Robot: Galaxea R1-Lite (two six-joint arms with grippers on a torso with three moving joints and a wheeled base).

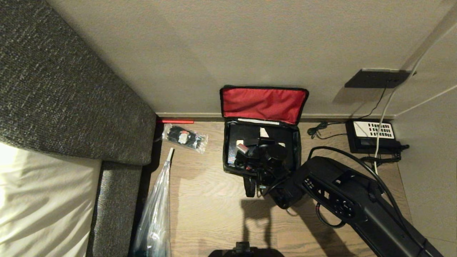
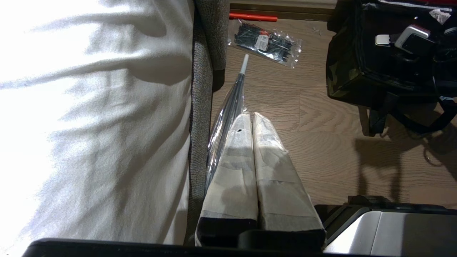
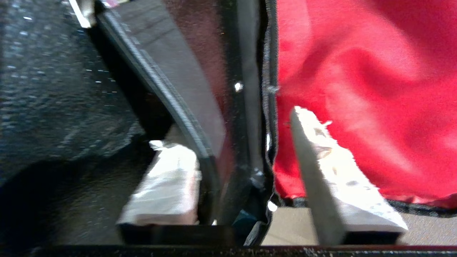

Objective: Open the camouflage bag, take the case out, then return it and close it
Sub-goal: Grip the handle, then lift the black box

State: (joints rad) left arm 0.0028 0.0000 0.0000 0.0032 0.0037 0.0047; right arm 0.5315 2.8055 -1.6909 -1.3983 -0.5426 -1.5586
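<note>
The camouflage bag (image 1: 225,157) stands open on the wood floor against the wall, its red-lined lid (image 1: 264,103) leaning back. The flat black case (image 1: 244,135) lies inside it. My right gripper (image 1: 255,151) reaches down into the bag. In the right wrist view its taped fingers are apart: one fingertip (image 3: 171,157) rests against the case (image 3: 185,78), and the other (image 3: 310,142) is over the red lining (image 3: 375,89). The bag's zipper rim (image 3: 269,89) runs between them. My left gripper (image 2: 248,117) hangs shut and empty beside the bed; the bag (image 2: 342,71) shows there too.
A clear packet of black cable ties (image 1: 184,137) and a plastic-wrapped rod (image 1: 157,203) lie left of the bag. A grey sofa (image 1: 71,89) and white bedding (image 1: 43,200) fill the left. A black desk telephone (image 1: 373,137) with cables sits in the right corner.
</note>
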